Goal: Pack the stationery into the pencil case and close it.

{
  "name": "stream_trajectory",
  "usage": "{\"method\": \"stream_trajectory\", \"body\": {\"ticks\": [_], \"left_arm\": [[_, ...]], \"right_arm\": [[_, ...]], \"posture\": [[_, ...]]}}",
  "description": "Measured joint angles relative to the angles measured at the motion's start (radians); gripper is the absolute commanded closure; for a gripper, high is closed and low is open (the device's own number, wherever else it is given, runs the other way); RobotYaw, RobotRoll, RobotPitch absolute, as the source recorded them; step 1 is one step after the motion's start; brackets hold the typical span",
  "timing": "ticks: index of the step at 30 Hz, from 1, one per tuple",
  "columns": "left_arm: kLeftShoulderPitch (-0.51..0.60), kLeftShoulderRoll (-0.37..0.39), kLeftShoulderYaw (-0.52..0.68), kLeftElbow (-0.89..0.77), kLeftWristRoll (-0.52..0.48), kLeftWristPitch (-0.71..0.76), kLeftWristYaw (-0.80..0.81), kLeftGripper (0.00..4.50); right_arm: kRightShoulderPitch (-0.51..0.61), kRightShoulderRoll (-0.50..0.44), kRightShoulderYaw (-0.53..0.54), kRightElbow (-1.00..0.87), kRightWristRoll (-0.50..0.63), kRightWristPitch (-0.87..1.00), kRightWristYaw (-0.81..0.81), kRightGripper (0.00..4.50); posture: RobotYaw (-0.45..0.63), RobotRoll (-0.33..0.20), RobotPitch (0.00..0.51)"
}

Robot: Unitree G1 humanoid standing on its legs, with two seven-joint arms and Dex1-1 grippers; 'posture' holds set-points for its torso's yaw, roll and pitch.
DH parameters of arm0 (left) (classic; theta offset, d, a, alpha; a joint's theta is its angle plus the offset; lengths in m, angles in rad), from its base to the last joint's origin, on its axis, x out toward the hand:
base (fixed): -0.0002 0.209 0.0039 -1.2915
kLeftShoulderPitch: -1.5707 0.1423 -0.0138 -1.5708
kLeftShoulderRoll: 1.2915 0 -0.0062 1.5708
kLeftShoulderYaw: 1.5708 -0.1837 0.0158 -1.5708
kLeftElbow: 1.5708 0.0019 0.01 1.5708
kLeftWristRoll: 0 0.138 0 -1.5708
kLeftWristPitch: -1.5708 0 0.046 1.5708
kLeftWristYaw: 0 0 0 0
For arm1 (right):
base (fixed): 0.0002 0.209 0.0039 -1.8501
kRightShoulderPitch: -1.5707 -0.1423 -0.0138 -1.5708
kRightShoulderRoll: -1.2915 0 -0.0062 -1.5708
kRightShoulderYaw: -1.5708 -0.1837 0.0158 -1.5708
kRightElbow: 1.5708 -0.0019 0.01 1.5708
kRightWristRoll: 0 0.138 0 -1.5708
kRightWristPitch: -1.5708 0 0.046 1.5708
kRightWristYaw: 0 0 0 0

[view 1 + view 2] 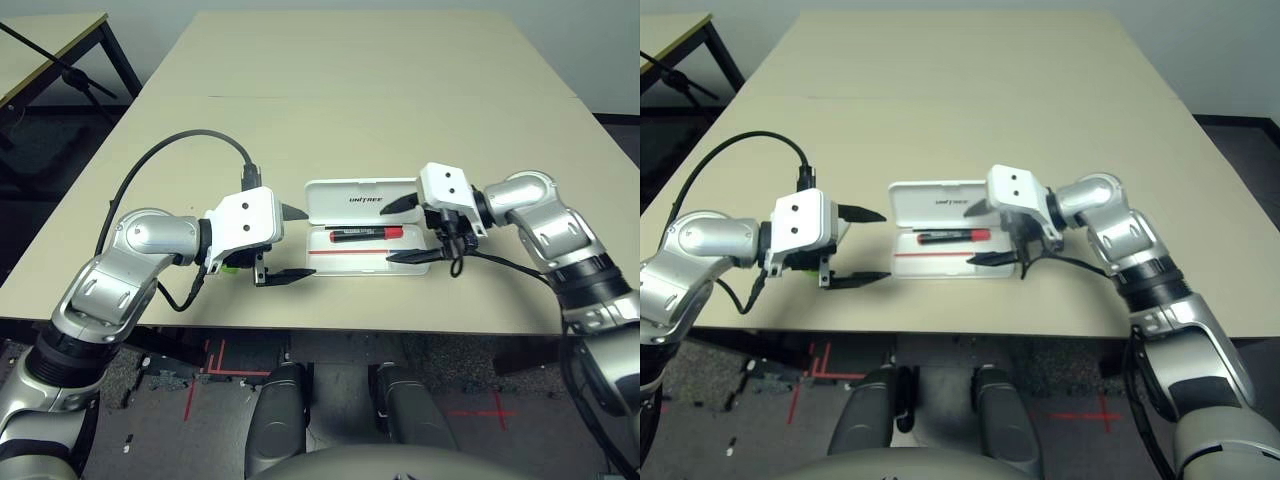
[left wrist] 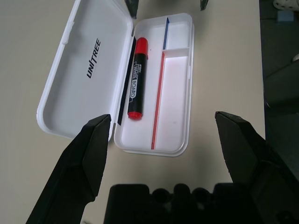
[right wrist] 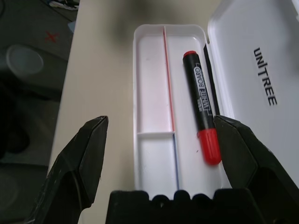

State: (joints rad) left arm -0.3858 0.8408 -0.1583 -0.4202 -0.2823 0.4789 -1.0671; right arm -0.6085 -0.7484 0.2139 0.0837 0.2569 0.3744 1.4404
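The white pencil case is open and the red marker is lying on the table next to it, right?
Not quite. The pencil case is open, but the red marker lies inside its tray, along the hinge side, not on the table. The left wrist view shows this clearly.

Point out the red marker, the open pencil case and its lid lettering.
red marker (image 2: 137,81): left wrist view, black label.
pencil case (image 2: 174,93): left wrist view, bare tray floor.
lettering (image 2: 93,58): left wrist view, middle of the word.
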Motion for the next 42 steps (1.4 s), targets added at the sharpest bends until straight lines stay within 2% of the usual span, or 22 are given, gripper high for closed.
{"method": "stream_trajectory", "body": {"ticks": [4, 9, 13, 17, 21, 25, 30, 34, 38, 42], "left_arm": [[-0.005, -0.001, 0.000, 0.004, 0.006, -0.011, 0.005, 0.00], [-0.045, -0.004, 0.003, 0.006, 0.006, -0.021, 0.009, 0.00], [-0.044, -0.004, 0.003, 0.010, -0.001, -0.015, 0.007, 0.00], [-0.040, 0.021, 0.000, 0.011, 0.006, 0.014, 0.006, 0.00], [-0.047, 0.075, -0.017, 0.043, 0.076, 0.129, 0.052, 0.00], [-0.074, 0.073, -0.022, 0.087, 0.138, 0.305, 0.156, 0.00], [-0.126, -0.002, -0.009, 0.123, 0.138, 0.572, 0.265, 0.00], [-0.154, -0.026, -0.005, 0.129, 0.138, 0.758, 0.341, 0.00], [-0.155, -0.056, 0.000, 0.149, 0.131, 0.859, 0.402, 0.00], [-0.153, -0.105, 0.003, 0.192, 0.124, 0.897, 0.450, 0.00]], "right_arm": [[0.059, -0.099, -0.086, -0.088, 0.137, 0.190, 0.034, 0.02], [0.116, -0.164, -0.174, -0.142, 0.254, 0.314, 0.045, 0.02], [0.132, -0.204, -0.222, -0.163, 0.294, 0.348, 0.037, 0.02], [0.148, -0.207, -0.225, -0.166, 0.298, 0.348, 0.011, 0.02], [0.152, -0.200, -0.223, -0.182, 0.297, 0.344, -0.012, 0.02], [0.152, -0.196, -0.207, -0.184, 0.289, 0.328, -0.025, 0.02], [0.151, -0.191, -0.177, -0.176, 0.269, 0.299, -0.029, 0.02], [0.152, -0.191, -0.154, -0.169, 0.252, 0.283, -0.029, 0.02], [0.152, -0.191, -0.150, -0.163, 0.247, 0.275, -0.029, 0.02], [0.156, -0.191, -0.148, -0.163, 0.245, 0.268, -0.029, 0.02]], "posture": [[0.06, 0.000, 0.116], [0.04, 0.000, 0.114], [0.03, 0.000, 0.112], [0.03, 0.000, 0.111], [0.03, 0.000, 0.111], [0.03, 0.000, 0.112], [0.04, 0.000, 0.115], [0.03, 0.000, 0.117], [0.03, 0.000, 0.122], [0.03, 0.000, 0.124]]}}
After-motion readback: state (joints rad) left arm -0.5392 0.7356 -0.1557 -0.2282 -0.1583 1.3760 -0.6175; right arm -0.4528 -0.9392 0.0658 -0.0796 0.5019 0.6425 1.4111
